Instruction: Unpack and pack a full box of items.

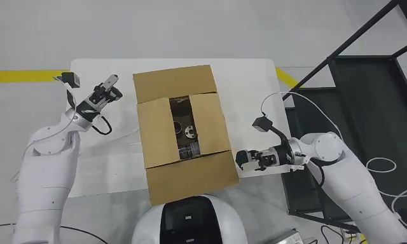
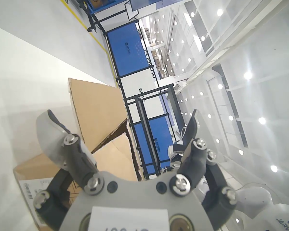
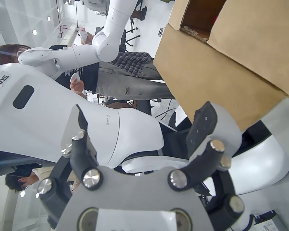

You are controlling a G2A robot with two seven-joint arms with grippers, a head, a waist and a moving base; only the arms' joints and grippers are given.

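A brown cardboard box (image 1: 181, 133) stands in the middle of the white table (image 1: 248, 85), its flaps spread open. Dark items (image 1: 184, 133) lie inside it, packed close together. My left gripper (image 1: 112, 86) hovers to the left of the box's far corner, open and empty. From the left wrist view, the box (image 2: 96, 111) lies beyond the left gripper (image 2: 121, 128). My right gripper (image 1: 243, 159) sits just right of the box's near corner, open with nothing held. Its wrist view looks past the right gripper (image 3: 144, 121) at my white body, with the box's flaps at the upper right.
A black metal rack (image 1: 356, 98) stands close to the table's right edge. Bare table shows on both sides of the box. A yellow floor line (image 1: 25, 75) runs at the left.
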